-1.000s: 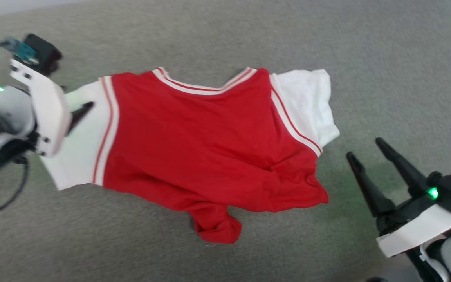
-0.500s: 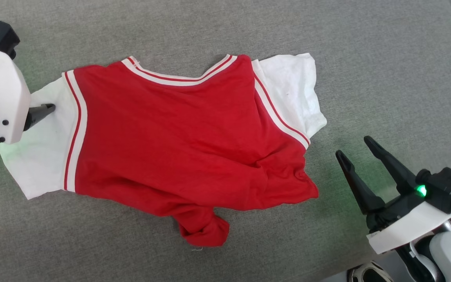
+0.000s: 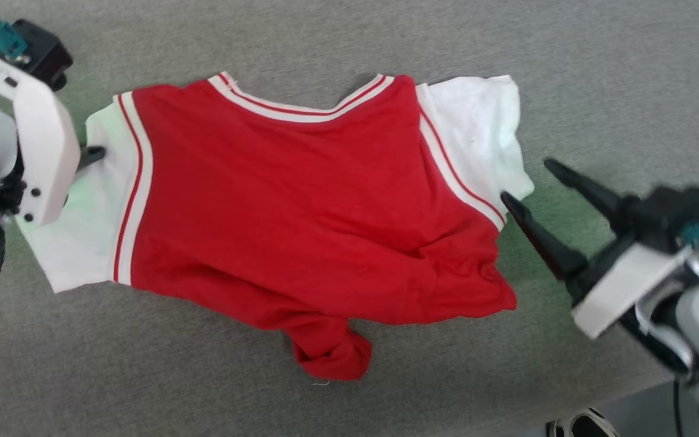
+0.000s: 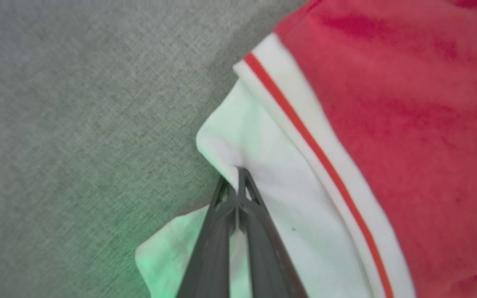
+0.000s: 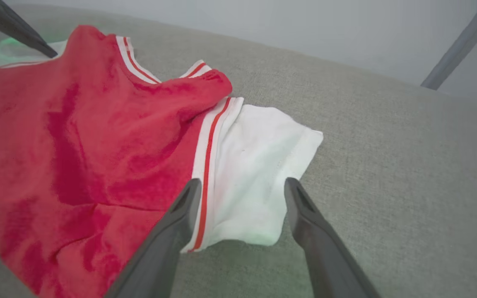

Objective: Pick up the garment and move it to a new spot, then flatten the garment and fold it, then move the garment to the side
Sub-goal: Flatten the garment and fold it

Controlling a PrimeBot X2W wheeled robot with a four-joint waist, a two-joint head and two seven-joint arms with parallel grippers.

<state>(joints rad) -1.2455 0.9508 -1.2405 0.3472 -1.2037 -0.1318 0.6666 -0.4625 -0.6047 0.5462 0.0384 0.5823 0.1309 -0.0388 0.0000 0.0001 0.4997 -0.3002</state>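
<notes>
While my right gripper (image 3: 525,179) comes in low from the right, its two dark fingers are spread wide and grip nothing. In my right wrist view the gripper (image 5: 242,182) straddles the near corner of the garment's right sleeve (image 5: 255,174), one finger over the striped trim and the other over the grey fabric surface (image 5: 387,165). I cannot tell whether either tip touches cloth, and in the head view this hand is blurred.

My left gripper (image 4: 237,171) has its fingers pressed together, pinching the folded edge of the left sleeve (image 4: 271,186), which puckers at the tips. In the head view a white wrist bracket (image 3: 43,152) covers most of that gripper (image 3: 96,152), so just a dark tip pokes out onto the sleeve (image 3: 82,243). That forearm lies along the left edge, fingers pointing right towards the shirt.

Between my hands the garment (image 3: 301,206) lies spread on the grey surface (image 3: 568,60), red side up, with wrinkles at its right side. Its near hem (image 3: 328,352) is bunched into a lump, hiding how the cloth is layered there. Farther off, the right sleeve (image 3: 477,133) lies flat, and the striped collar (image 3: 301,109) runs along the far edge
</notes>
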